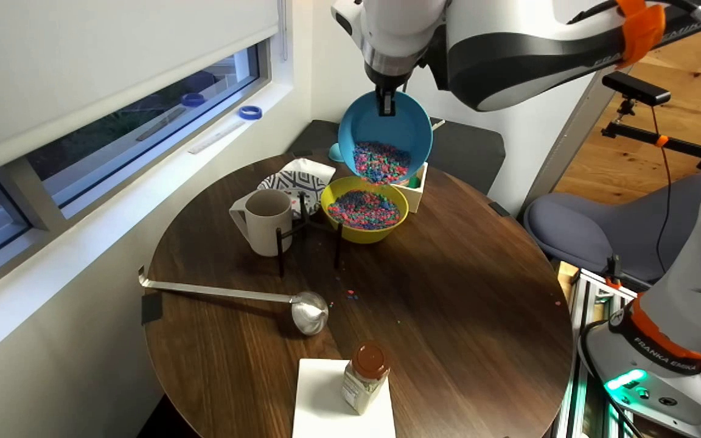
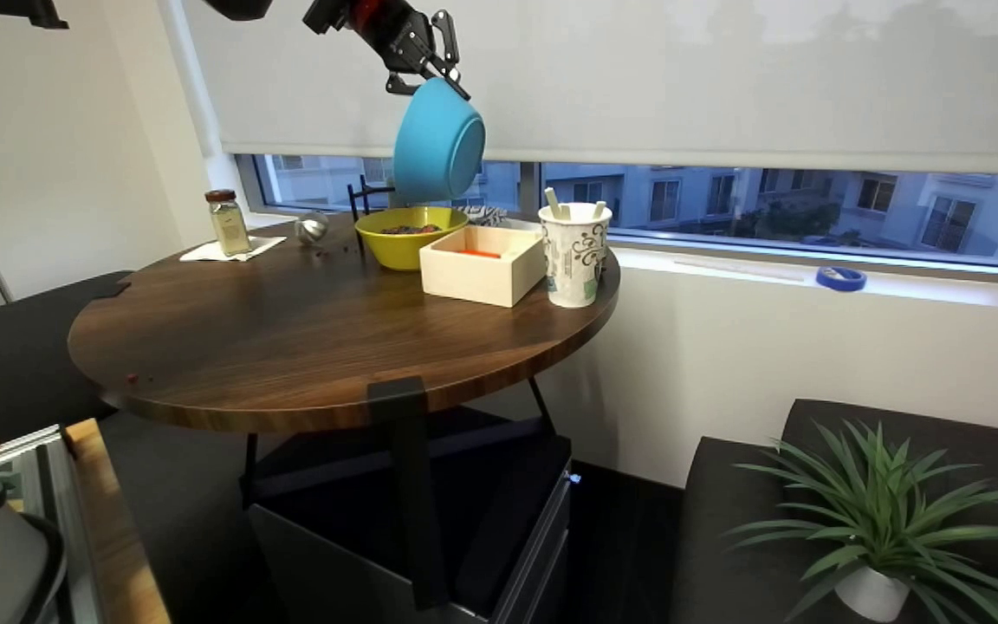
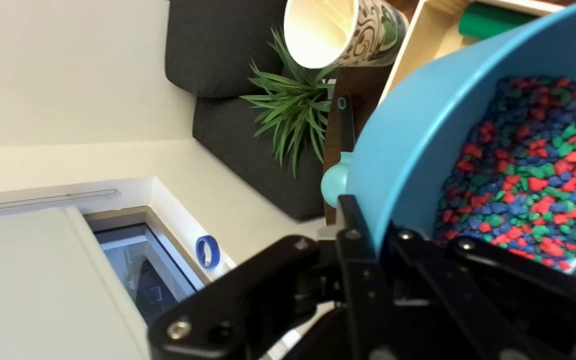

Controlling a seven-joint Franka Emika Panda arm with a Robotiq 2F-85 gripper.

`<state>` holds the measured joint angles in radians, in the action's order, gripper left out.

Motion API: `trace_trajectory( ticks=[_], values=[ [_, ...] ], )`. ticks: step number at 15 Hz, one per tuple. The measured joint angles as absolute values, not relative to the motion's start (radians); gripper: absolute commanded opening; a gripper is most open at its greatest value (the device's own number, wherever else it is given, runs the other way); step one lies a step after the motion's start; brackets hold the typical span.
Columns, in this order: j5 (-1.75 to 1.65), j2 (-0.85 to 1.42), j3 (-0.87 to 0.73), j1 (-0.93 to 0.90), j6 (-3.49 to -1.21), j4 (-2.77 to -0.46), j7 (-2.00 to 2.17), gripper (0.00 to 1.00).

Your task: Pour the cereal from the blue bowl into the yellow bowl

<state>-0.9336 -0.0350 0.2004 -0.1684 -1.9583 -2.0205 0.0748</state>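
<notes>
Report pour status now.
Gripper shut on blue bowl, bowl tipped above yellow bowl. Cereal in both. Pale box close to yellow bowl, not between bowls.

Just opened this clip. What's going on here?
The robot's gripper holds the blue bowl by its rim, tipped above the yellow bowl. Colourful cereal lies in both bowls and reaches the blue bowl's lower lip, so the pour looks under way. A few stray bits lie on the table.

– Tabletop under the yellow bowl?
– Grained wood, faintly glossy.
– Blue bowl above that yellow bowl?
– Smooth plastic, by its look.
– The ladle, apart from the yellow bowl?
– Shiny metal.
</notes>
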Motion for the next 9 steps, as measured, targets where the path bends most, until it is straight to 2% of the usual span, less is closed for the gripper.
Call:
trace_trajectory(
  ticks=[9],
  values=[
    [-1.155, -0.016, 0.247, -0.228, -1.876, -2.04, 0.144, 0.01]
  ],
)
